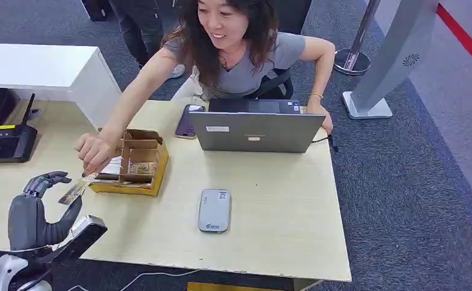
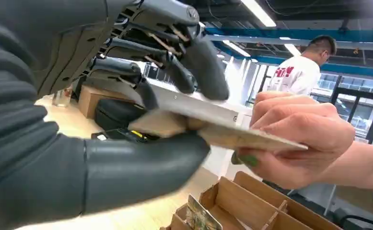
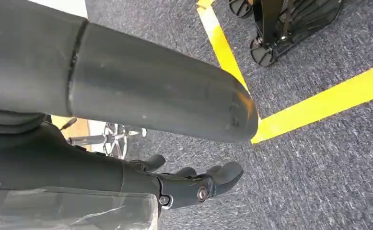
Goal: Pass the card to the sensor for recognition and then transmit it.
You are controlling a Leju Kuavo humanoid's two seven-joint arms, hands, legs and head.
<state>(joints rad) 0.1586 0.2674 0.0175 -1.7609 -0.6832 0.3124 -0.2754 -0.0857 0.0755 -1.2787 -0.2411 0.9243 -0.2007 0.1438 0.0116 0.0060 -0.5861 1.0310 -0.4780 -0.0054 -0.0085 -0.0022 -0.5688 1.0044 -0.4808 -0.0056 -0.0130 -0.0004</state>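
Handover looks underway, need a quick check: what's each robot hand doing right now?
Left robot hand: holding the card, which the person's hand also grips.
Right robot hand: holding nothing, hanging over the carpet; open.

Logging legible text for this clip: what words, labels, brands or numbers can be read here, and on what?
None can be read for certain.
Laptop lid: white sticker and small logo, too small.
Grey card reader: blue logo and code label, blurred.
Card between the left hand and the person's hand: print blurred.
Person's white shirt: red lettering, unreadable.
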